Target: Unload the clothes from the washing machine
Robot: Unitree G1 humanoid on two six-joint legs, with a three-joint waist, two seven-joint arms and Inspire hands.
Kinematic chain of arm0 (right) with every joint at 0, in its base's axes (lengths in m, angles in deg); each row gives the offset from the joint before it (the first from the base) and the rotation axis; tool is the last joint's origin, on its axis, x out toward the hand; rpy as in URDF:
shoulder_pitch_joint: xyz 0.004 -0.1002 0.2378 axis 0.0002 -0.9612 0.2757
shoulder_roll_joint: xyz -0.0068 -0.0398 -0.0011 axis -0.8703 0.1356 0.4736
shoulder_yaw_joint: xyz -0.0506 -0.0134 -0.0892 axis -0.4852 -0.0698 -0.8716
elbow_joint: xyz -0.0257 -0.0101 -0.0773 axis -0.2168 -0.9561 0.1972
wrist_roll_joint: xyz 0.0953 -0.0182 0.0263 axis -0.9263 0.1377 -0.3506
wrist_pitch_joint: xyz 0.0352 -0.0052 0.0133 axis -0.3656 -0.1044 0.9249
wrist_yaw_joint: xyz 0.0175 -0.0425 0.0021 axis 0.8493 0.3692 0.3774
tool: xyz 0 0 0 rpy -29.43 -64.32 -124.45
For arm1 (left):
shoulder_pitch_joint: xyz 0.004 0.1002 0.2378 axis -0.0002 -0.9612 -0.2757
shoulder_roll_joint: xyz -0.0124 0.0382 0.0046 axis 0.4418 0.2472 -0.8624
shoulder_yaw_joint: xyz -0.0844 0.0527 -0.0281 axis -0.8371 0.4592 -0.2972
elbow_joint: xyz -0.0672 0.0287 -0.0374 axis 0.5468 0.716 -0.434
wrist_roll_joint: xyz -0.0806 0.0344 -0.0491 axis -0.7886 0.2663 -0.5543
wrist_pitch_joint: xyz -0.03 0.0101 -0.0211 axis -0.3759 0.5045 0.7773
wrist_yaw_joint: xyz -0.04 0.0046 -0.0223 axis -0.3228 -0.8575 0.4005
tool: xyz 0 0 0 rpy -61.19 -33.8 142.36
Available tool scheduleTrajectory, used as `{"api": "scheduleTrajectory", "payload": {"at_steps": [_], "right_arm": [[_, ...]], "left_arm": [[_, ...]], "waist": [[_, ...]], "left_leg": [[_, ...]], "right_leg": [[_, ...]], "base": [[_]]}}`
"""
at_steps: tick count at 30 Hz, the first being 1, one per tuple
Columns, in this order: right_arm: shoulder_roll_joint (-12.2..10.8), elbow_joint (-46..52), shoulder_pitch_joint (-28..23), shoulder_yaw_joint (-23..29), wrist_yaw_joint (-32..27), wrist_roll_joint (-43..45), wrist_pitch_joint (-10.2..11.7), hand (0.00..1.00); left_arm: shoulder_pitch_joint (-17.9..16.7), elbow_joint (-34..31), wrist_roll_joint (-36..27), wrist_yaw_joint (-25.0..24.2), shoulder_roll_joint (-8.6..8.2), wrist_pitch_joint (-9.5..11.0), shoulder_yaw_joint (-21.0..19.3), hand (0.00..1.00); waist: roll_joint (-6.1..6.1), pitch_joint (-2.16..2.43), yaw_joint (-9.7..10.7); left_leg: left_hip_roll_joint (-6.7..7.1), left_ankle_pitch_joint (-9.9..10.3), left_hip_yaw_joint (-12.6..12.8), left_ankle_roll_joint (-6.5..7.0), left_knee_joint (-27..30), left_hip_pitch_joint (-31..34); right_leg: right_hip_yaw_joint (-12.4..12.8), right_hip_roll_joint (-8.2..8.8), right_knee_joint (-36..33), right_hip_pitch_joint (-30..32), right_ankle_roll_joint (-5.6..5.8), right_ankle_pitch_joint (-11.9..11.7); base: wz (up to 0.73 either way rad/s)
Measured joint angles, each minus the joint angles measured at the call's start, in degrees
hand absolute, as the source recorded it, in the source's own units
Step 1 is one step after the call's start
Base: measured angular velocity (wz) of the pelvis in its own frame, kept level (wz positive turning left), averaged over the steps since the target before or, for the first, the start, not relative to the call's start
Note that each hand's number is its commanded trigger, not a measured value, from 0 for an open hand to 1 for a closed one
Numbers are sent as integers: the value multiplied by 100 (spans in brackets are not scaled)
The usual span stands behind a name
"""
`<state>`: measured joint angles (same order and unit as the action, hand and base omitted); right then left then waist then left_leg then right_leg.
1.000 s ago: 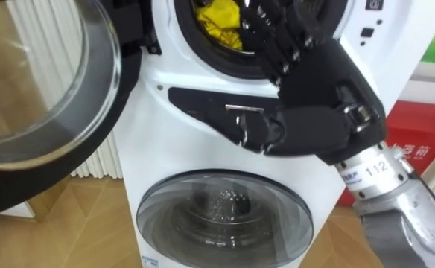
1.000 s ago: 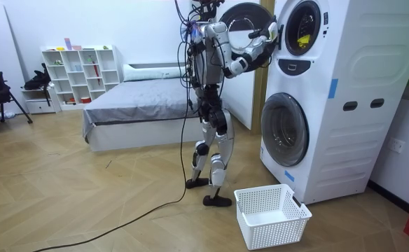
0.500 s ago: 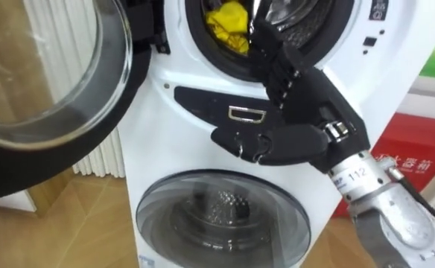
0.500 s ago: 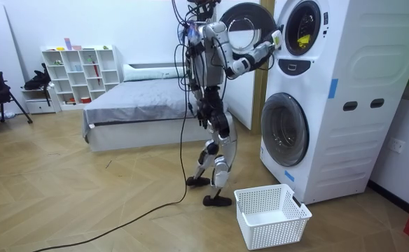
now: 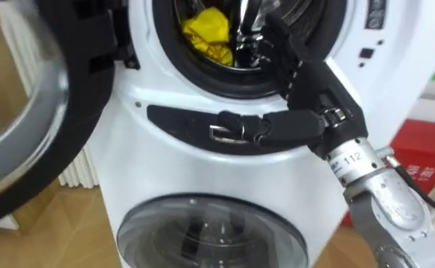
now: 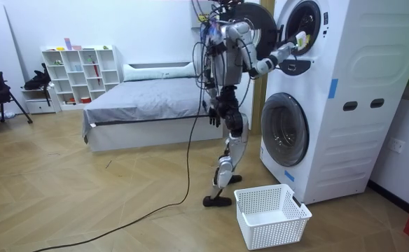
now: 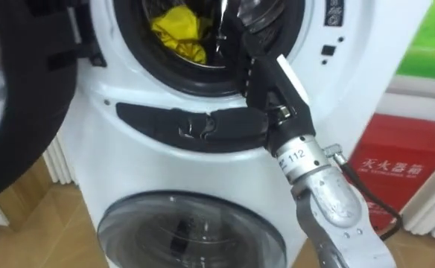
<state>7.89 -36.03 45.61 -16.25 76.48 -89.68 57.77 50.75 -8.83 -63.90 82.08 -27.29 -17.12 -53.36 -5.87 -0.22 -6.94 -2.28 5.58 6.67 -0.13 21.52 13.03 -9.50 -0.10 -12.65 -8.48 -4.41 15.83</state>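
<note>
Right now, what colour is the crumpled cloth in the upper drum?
Yellow crumpled cloth, clearest in the left eye view.

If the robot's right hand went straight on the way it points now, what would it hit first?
Most likely the yellow cloth in the upper washing machine's drum: the right hand points up and left into the opening, toward it. Depth is unclear, so it could slip past to the drum's wall.

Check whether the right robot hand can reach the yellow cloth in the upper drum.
Probably yes: the door is open, the right robot hand is at the drum mouth, the yellow cloth just beyond.
</note>
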Motion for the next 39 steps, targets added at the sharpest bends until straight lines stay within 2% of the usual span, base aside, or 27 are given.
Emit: {"api": "scheduleTrajectory", "payload": {"at_steps": [2,3,5,6,7,8,9,10,11,12,13,14,15,16,17,18,19,20,23,26,33,36,37,39], "right_arm": [[58,101,4,-7,-14,-23,126,0],[57,160,-45,-33,-31,-17,130,0],[63,266,-333,-111,1,-19,240,0],[61,276,-378,-120,4,-19,268,0],[62,266,-451,-119,-10,11,348,0],[68,255,-534,-105,-16,59,406,0],[65,236,-574,-85,-11,83,431,0],[64,191,-635,-43,5,99,441,0],[57,157,-722,-5,9,101,445,0],[63,161,-743,2,7,71,439,0],[70,151,-753,6,11,49,413,0],[71,130,-770,8,31,43,405,0],[74,130,-771,10,49,43,405,0],[73,137,-768,11,73,39,406,0],[87,135,-785,11,86,40,374,0],[91,135,-785,11,112,12,356,0],[95,133,-784,11,137,-83,353,0],[98,133,-782,12,143,-177,353,0],[99,125,-767,47,180,-455,308,0],[98,95,-742,58,165,-568,264,0],[89,147,-742,74,45,-474,201,0],[88,321,-742,71,22,-123,70,0],[88,435,-742,60,11,82,-39,0],[88,566,-742,14,6,403,-147,0]], "left_arm": [[124,30,15,-1,8,-11,9,0],[125,28,15,-1,8,-11,8,0],[127,46,-14,0,16,-17,29,0],[157,48,-35,0,25,-18,28,0],[279,47,-30,7,66,-25,31,0],[395,27,-15,18,79,-30,58,0],[448,19,-18,25,79,-24,63,0],[553,7,-15,30,82,-20,69,0],[604,-66,3,41,115,-6,66,0],[605,-68,20,59,143,27,88,0],[700,-68,18,68,208,85,162,0],[711,-89,25,68,238,105,160,0],[703,-115,28,69,242,105,160,0],[698,-157,28,69,222,105,160,0],[605,-186,27,77,185,112,157,0],[567,-198,27,78,183,116,158,0],[489,-211,29,91,198,106,156,0],[423,-205,33,111,206,65,154,0],[147,-190,81,120,191,-61,136,0],[-60,-176,90,111,145,-150,138,0],[-35,-188,169,-18,-70,-161,135,0],[20,-189,253,-118,-160,-156,135,0],[30,-183,255,-119,-179,-155,114,0],[29,-183,253,-119,-161,-157,105,0]], "waist": [[-3,-9,61],[-4,-12,63],[35,-42,149],[60,-47,228],[66,-74,342],[52,-67,372],[90,-81,374],[134,-89,400],[200,-98,479],[204,-101,499],[227,-106,525],[231,-103,573],[225,-104,583],[211,-96,582],[261,-52,573],[267,-31,567],[303,-39,538],[289,-29,528],[291,-28,477],[284,-20,471],[296,-1,413],[304,20,397],[315,24,381],[314,26,381]], "left_leg": [[137,80,177,107,-133,-192],[159,102,246,137,-129,-239],[301,302,449,258,-221,-585],[306,397,453,258,-220,-648],[322,494,494,330,-173,-727],[385,558,508,386,-177,-829],[396,579,498,404,-199,-898],[408,626,441,439,-237,-1073],[374,686,352,493,-281,-1179],[358,695,343,511,-308,-1209],[298,644,367,468,-378,-1251],[273,626,362,473,-423,-1263],[282,627,367,474,-422,-1271],[337,632,394,479,-419,-1291],[334,636,374,477,-442,-1329],[314,636,371,465,-461,-1346],[289,610,371,399,-544,-1373],[272,550,372,378,-637,-1393],[220,489,381,346,-703,-1410],[188,474,344,320,-678,-1355],[155,419,249,261,-692,-1310],[152,402,249,250,-706,-1247],[153,385,259,248,-737,-1239],[156,359,262,234,-789,-1238]], "right_leg": [[14,189,-172,22,173,109],[3,232,-266,26,224,138],[-63,462,-1221,148,460,272],[-147,522,-1589,250,472,279],[-176,689,-2329,527,527,244],[-163,825,-2858,711,670,106],[-157,857,-3027,754,692,15],[-167,850,-3304,862,690,-214],[-151,777,-3294,900,698,-193],[-123,755,-3180,956,693,-55],[-19,599,-2830,1150,662,133],[50,484,-2158,1211,638,153],[118,450,-1730,1222,619,106],[227,407,-1043,1264,591,-379],[223,398,-890,1190,443,-570],[201,387,-780,1138,478,-570],[144,363,-610,1115,441,-603],[142,326,-479,1086,414,-674],[117,257,-258,1026,370,-829],[73,228,-194,1011,351,-863],[-6,182,-18,961,304,-965],[13,169,-10,1011,296,-979],[19,168,-10,1033,297,-987],[16,167,-10,1054,309,-1002]], "base": [[9],[-10],[-5],[15],[18],[8],[-12],[-6],[0],[0],[0],[0],[0],[4],[0],[0],[-4],[-3],[0],[5],[6],[0],[-3],[0]]}}
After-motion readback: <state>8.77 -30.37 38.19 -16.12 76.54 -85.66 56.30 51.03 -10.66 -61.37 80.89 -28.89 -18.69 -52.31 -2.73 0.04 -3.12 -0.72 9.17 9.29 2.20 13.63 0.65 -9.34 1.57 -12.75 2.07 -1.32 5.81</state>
